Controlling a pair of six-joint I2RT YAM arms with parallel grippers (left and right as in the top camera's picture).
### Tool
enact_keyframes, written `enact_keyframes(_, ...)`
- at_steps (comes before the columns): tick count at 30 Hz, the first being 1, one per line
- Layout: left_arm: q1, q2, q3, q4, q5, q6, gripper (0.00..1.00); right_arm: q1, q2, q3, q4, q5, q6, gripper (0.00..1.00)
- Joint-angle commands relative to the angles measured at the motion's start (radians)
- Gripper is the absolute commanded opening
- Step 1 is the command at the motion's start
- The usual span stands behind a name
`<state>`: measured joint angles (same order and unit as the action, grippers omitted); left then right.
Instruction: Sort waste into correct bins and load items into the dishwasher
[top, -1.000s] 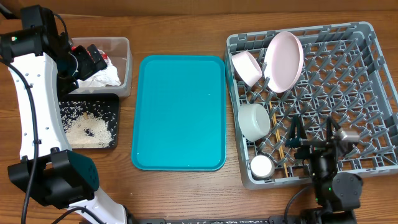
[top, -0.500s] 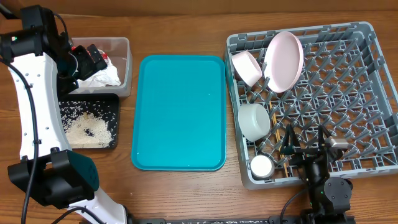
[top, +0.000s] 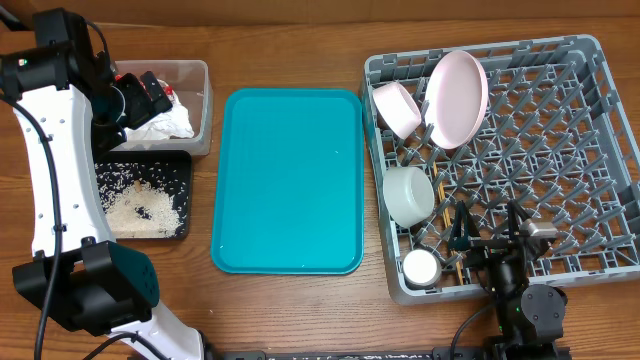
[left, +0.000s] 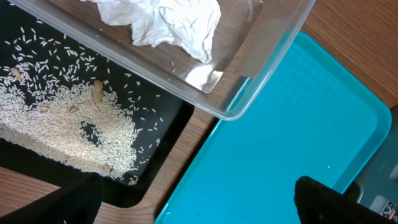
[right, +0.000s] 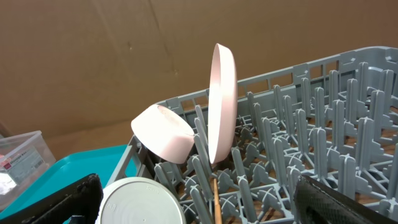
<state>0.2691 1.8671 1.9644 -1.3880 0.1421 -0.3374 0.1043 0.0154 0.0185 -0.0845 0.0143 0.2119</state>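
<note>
The grey dish rack (top: 600, 150) holds a pale pink plate (top: 457, 97) on edge, a pink bowl (top: 397, 108), a white bowl (top: 408, 193), a small white cup (top: 420, 266) and wooden chopsticks (top: 447, 215). My right gripper (top: 488, 228) is open and empty over the rack's front edge. Its wrist view shows the plate (right: 222, 102), pink bowl (right: 163, 132), white bowl (right: 143, 202) and a chopstick (right: 216, 199). My left gripper (top: 148, 98) is open and empty above the clear tub (top: 200, 110), which holds the crumpled napkin (top: 165, 122), also seen in the left wrist view (left: 168, 22). The black tray (top: 185, 175) holds rice (left: 62, 121).
The flat teal tray (top: 288, 180) lies between the bins and the rack, with a few specks on it. A small red item (top: 172, 93) shows in the clear tub beside the napkin. The right half of the rack is bare pegs.
My right gripper has lowered a little, hardly moving sideways. The left arm and all objects have not moved.
</note>
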Motion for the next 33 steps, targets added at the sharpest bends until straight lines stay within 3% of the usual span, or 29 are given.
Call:
enact_keyframes(1, -0.001, -0.022, 0.011, 0.001, -0.004, 0.012, 1.00, -0.008, -0.013, -0.010, 0.002, -0.006, -0.003, 1.00)
enact_keyframes(16, -0.001, -0.022, 0.011, 0.051, -0.063, 0.021, 1.00, -0.008, -0.013, -0.010, 0.002, -0.006, -0.003, 1.00)
enact_keyframes(19, -0.004, -0.052, -0.001, 0.151, -0.025, 0.068, 1.00, -0.008, -0.013, -0.010, 0.002, -0.006, -0.003, 1.00)
enact_keyframes(24, -0.036, -0.203, -0.114, 0.409, 0.122, 0.271, 1.00, -0.008, -0.013, -0.010, 0.002, -0.006, -0.003, 1.00)
enact_keyframes(29, -0.090, -0.461, -0.404, 0.702, 0.098, 0.384, 1.00, -0.008, -0.013, -0.010, 0.002, -0.006, -0.003, 1.00)
enact_keyframes(33, -0.105, -0.704, -0.716, 0.911, 0.071, 0.385, 1.00, -0.008, -0.013, -0.010, 0.002, -0.006, -0.003, 1.00)
